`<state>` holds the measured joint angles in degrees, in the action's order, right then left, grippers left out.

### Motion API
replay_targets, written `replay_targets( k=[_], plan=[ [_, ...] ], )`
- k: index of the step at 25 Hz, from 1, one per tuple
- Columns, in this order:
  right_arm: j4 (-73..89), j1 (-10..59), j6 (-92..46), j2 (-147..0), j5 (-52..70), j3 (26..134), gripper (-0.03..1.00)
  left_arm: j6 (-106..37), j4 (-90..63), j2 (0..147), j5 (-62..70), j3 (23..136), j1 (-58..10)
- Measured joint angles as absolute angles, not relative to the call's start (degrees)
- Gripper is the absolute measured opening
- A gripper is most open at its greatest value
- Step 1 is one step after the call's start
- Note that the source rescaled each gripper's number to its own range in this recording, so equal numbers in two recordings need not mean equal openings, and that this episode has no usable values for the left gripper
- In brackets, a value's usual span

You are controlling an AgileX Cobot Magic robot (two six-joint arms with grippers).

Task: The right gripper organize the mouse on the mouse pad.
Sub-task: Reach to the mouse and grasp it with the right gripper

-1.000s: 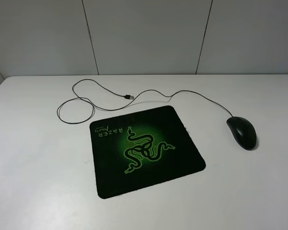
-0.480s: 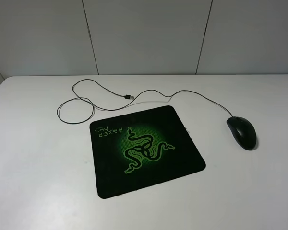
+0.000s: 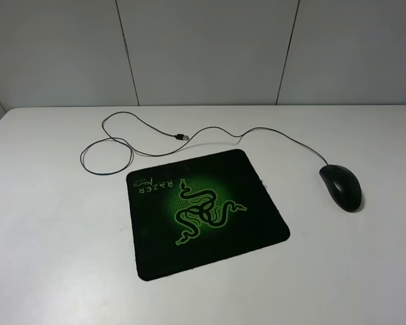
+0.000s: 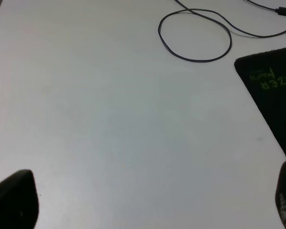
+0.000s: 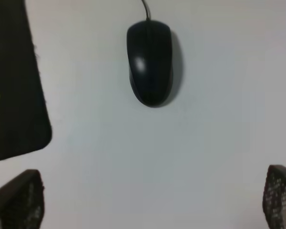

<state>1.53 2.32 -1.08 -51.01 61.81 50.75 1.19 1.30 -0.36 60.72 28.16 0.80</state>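
showing only cropped tips, the right gripper (image 5: 148, 199) holds jaws apart, clear of the mouse (image 5: 149, 62).

From the near side, the high camera looked down over the whole table (image 3: 47, 271), toward the far wall (image 3: 203, 54). The left wrist camera hung low over the left part. It shared with the high view the mouse pad (image 4: 275, 90) corner and the cable (image 4: 202, 60) loop. The right wrist camera looked closely down on the mouse (image 5: 149, 62) and the pad's right edge.
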Motion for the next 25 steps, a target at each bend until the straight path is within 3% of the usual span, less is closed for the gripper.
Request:
replay_targets(
  k=[10, 25],
  plan=[
    [1.6, 2.3, -1.9, -78.0, 58.7, 58.2, 1.00, 1.2, 1.3, -0.4, 60.7, 28.2, 0.8],
    [3.4, 2.1, -9.2, -98.6, 47.7, 59.0, 1.00, 1.2, 1.3, -0.4, 60.7, 28.2, 0.8]
  ],
)
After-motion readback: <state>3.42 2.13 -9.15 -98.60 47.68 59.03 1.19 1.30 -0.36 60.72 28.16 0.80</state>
